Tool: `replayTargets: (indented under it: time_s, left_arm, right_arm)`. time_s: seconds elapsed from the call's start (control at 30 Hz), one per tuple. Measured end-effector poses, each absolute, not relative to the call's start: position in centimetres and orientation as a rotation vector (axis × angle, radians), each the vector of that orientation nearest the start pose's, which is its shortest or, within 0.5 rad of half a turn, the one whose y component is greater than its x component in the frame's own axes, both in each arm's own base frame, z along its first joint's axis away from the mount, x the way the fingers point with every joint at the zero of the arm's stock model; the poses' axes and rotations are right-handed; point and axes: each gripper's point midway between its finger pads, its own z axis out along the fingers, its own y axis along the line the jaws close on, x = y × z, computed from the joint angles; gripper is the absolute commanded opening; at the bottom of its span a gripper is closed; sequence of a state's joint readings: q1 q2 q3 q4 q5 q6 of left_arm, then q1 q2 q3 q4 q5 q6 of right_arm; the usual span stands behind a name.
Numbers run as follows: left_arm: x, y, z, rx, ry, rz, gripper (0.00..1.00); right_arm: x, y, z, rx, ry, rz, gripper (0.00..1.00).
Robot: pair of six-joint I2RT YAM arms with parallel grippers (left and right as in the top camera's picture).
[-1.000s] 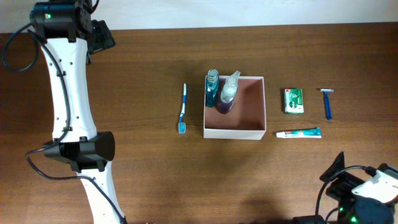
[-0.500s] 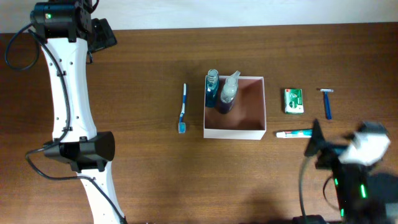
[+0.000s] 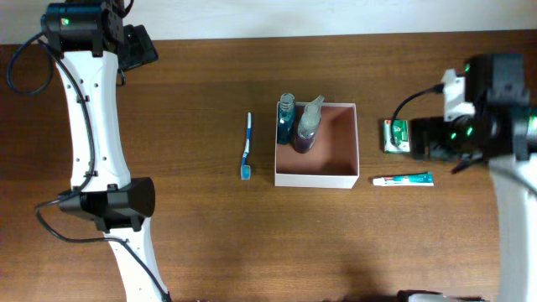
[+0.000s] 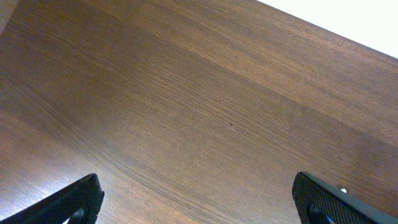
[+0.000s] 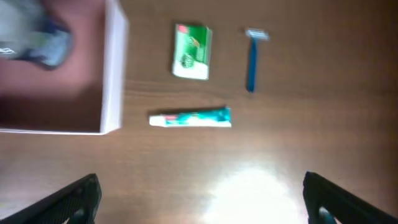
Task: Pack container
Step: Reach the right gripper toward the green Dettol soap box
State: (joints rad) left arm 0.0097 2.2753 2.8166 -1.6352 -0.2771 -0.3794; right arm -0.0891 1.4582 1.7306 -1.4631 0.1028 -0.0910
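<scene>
The right tool [image 5: 202,200] has swung toward the toothpaste [image 5: 189,117], gaping empty like the left tool [image 4: 199,200]; square container [image 3: 317,178] faces up.

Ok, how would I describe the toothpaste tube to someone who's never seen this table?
Start at the square white-walled container in the centre. Just off its near corner on the right arm's side lies a slim tube. Unlike the green packet and blue razor farther back, it is white and teal and lies sideways.

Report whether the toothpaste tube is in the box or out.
Out. The toothpaste tube lies flat on the table beside the container, clear of its white outer wall.
</scene>
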Motion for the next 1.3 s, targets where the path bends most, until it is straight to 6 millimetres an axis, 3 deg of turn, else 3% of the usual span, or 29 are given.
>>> replayTargets:
  time_s: [0.17,0.27,0.47,0.67,0.97,1.13,1.3]
  left_arm:
    - [47.9,5.2,28.0,-0.592,2.548,0.242,0.99]
    - [47.9,5.2,28.0,-0.592,2.548,0.242,0.99]
    - [48.0,5.2,28.0,-0.592,2.547,0.241,0.99]
    - [48.0,5.2,28.0,-0.592,2.547,0.241,0.99]
    - [49.0,5.2,28.6,-0.591,2.498,0.224,0.99]
    - [49.7,5.2,29.0,-0.590,2.464,0.212,0.99]
    - [49.7,5.2,29.0,-0.590,2.466,0.213,0.99]
  right_arm:
    - [29.5,-8.4,23.1,0.268,2.942,-0.071,0.99]
    - [29.8,-9.6,20.6,0.386,3.011,0.065,0.99]
    - [30.8,-9.0,17.0,0.410,3.105,0.274,0.99]
    - [32.9,-9.0,14.3,0.355,3.126,0.297,0.98]
    - [36.5,-9.1,13.1,0.234,3.057,0.143,0.99]
    - [40.2,-7.2,13.5,0.081,2.947,0.045,0.99]
    - [41.5,-5.7,13.4,-0.006,2.921,-0.030,0.99]
